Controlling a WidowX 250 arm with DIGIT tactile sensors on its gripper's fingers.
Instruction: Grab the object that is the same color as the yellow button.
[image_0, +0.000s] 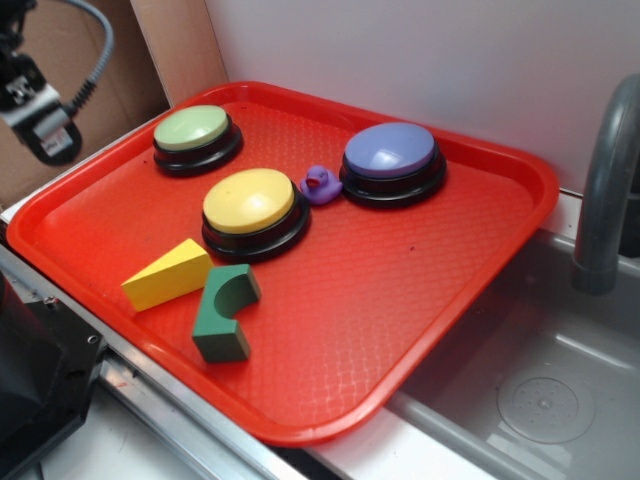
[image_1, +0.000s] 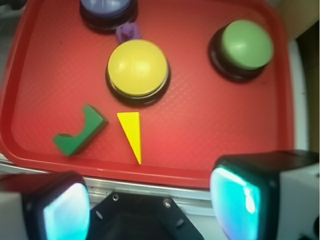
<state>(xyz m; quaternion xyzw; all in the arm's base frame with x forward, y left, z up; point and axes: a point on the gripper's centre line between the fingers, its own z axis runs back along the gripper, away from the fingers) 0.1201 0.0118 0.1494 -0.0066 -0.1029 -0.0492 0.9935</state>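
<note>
A: What lies below you?
B: A red tray (image_1: 30, 60); on it the yellow button (image_1: 138, 68), and just beside it the yellow wedge (image_1: 132, 134), next to a green block (image_1: 80, 132).
A: Your gripper (image_1: 150, 205)?
B: My jaws are spread wide, holding nothing, above the tray's edge.

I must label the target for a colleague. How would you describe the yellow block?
On the red tray, find the yellow button. The yellow block lies near it, towards the tray's edge, beside the green block. It alone is a plain wedge.
</note>
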